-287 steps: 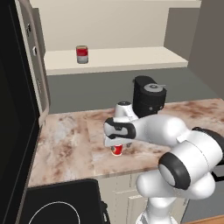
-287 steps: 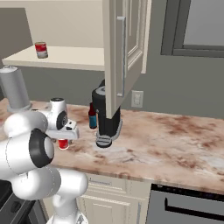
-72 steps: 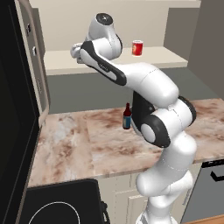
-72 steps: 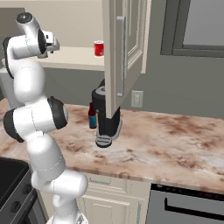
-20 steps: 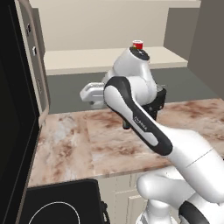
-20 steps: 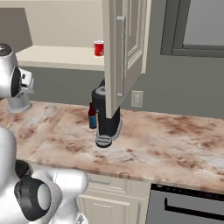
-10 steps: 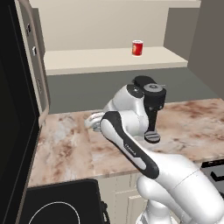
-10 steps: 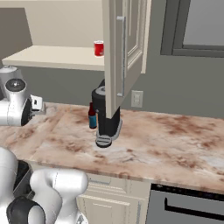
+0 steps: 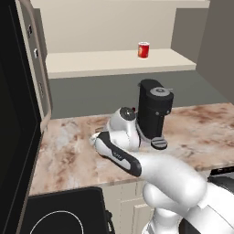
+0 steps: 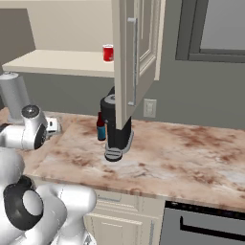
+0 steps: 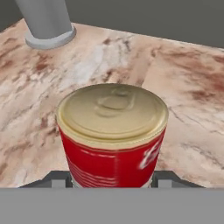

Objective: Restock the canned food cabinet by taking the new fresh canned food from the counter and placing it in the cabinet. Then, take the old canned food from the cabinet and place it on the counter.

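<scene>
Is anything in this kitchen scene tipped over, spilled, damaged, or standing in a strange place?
Nothing stands out. The new fresh canned food stands upright on the shelf of the cabinet. The old canned food is upright between the fingertips over the counter. The coffee machine stands straight, and no spill shows.

The white arm folds low across mid-frame in the left base view; the end effector (image 11: 112, 181) grips between its fingertips.
</scene>
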You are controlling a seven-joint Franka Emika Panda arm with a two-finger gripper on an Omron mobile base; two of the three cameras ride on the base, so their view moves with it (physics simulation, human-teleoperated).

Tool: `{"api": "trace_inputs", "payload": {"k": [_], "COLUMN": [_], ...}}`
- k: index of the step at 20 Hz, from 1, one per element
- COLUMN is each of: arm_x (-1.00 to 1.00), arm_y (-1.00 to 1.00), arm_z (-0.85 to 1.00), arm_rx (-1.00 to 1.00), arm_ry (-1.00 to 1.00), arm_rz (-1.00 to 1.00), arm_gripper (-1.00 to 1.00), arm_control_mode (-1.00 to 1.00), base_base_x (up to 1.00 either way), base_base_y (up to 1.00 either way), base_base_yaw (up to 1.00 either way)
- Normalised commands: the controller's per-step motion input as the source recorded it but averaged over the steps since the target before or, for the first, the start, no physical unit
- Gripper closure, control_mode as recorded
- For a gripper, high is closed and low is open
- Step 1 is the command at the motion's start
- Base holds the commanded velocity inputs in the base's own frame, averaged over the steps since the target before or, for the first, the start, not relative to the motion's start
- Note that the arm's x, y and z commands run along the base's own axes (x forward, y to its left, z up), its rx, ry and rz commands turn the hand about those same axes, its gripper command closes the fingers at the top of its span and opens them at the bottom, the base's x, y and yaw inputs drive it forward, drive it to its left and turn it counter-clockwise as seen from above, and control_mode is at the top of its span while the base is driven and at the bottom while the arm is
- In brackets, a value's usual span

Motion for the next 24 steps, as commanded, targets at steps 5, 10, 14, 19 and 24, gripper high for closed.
{"api": "trace_inputs", "payload": {"k": [5,10,14,19,24], "arm_x": [0.49,0.17,-0.05,0.00,0.00], "arm_y": [0.00,-0.02,-0.06,0.00,0.00], "arm_z": [-0.79,-0.91,-0.47,0.24,0.74], "arm_rx": [-0.05,-0.01,0.00,0.00,0.00], "arm_ry": [-0.01,-0.05,0.00,0.00,0.01], "arm_rz": [0.00,-0.02,-0.10,-0.09,-0.11], "arm_gripper": [1.00,1.00,-1.00,-1.00,-1.00], "arm_control_mode": [-1.00,-1.00,-1.00,-1.00,-1.00], "base_base_x": [0.00,0.00,0.00,0.00,0.00], "base_base_y": [0.00,0.00,0.00,0.00,0.00], "base_base_yaw": [0.00,0.00,0.00,0.00,0.00]}}
